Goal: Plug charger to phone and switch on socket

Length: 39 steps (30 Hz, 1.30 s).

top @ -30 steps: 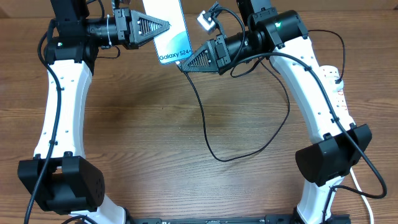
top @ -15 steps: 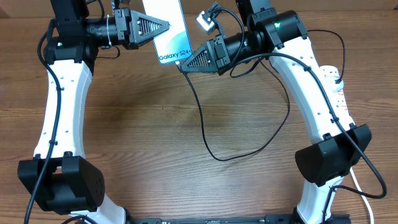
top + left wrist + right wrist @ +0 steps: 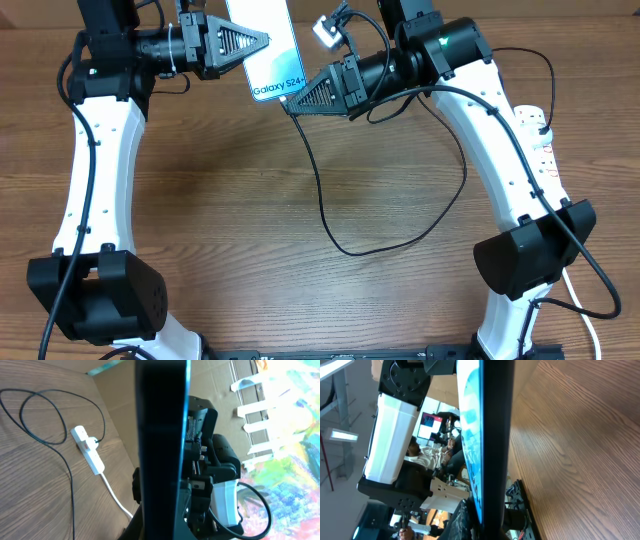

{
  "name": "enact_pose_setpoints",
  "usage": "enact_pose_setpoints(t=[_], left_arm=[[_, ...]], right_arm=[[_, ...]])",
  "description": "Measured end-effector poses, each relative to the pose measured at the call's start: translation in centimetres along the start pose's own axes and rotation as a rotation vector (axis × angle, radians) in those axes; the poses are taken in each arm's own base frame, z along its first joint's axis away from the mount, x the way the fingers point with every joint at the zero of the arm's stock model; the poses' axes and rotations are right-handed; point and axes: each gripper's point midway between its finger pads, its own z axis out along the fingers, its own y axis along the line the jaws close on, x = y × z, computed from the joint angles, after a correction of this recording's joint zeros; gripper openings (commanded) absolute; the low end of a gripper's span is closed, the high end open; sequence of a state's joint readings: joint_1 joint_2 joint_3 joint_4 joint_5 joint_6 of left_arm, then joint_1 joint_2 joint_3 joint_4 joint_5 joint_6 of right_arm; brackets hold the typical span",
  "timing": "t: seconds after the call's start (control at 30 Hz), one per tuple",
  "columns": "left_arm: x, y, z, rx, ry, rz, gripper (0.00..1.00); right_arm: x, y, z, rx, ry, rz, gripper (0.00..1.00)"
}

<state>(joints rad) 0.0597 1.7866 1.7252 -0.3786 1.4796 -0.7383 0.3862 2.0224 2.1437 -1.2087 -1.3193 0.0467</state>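
We're at the insertion step. Left fingers [image 3: 240,41] pinch the phone [image 3: 270,45] by its edge, lifted off the worktop [image 3: 220,200]. Right fingers [image 3: 318,93] are pressed together at the phone's "Galaxy" end, apparently on the charger [image 3: 325,210] tip, but the tip itself is hidden. Charger slack loops below the phone. The socket [image 3: 541,132] lies well right of the phone, and the plug looks seated. Advice: tip square to the port, push along the phone's long axis, left arm braces, no twist.
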Motion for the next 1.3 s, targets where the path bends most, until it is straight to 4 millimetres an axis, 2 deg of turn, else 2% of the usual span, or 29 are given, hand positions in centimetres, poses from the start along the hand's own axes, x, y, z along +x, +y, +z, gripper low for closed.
enact_pose_setpoints(t=[0.47, 0.57, 0.67, 0.77, 0.93, 1.03, 1.07, 1.13, 1.17, 1.23, 1.3], left_arm=[[-0.5, 0.4, -0.4, -0.021, -0.026, -0.02, 0.04], [-0.6, 0.5, -0.5, -0.03, -0.034, -0.028, 0.04], [0.4, 0.1, 0.8, -0.004, 0.012, -0.049, 0.04], [0.6, 0.0, 1.3, -0.001, 0.021, -0.048, 0.04], [-0.6, 1.0, 0.1, -0.053, -0.044, -0.043, 0.04], [-1.7, 1.9, -1.9, -0.093, -0.106, -0.025, 0.04], [-2.0, 2.2, -2.6, -0.109, -0.126, -0.025, 0.04], [-1.9, 3.6, -4.0, -0.156, -0.162, -0.077, 0.04], [-1.7, 4.4, -4.5, -0.186, -0.175, -0.11, 0.04], [-0.7, 6.7, -5.7, -0.286, -0.203, -0.182, 0.04], [0.7, 9.3, -6.7, -0.422, -0.214, -0.258, 0.04]], right_arm=[[-0.7, 0.0, 0.3, 0.009, -0.011, 0.024, 0.04], [-1.4, 0.3, 0.4, -0.002, -0.025, -0.019, 0.04], [-1.8, 1.0, 0.6, -0.016, -0.028, -0.049, 0.04], [-1.6, 1.3, 0.5, -0.011, -0.029, -0.04, 0.04], [-0.8, -0.3, 0.6, 0.081, -0.024, 0.068, 0.04], [0.2, -3.1, 0.2, 0.236, -0.027, 0.162, 0.04], [0.4, -3.6, 0.1, 0.268, -0.027, 0.177, 0.11], [1.2, -5.3, -0.5, 0.373, -0.021, 0.225, 0.44], [1.8, -6.2, -0.9, 0.431, -0.017, 0.259, 0.64], [2.3, -7.6, -1.6, 0.522, -0.015, 0.285, 0.92], [3.1, -9.0, -2.5, 0.632, -0.008, 0.306, 0.96]])
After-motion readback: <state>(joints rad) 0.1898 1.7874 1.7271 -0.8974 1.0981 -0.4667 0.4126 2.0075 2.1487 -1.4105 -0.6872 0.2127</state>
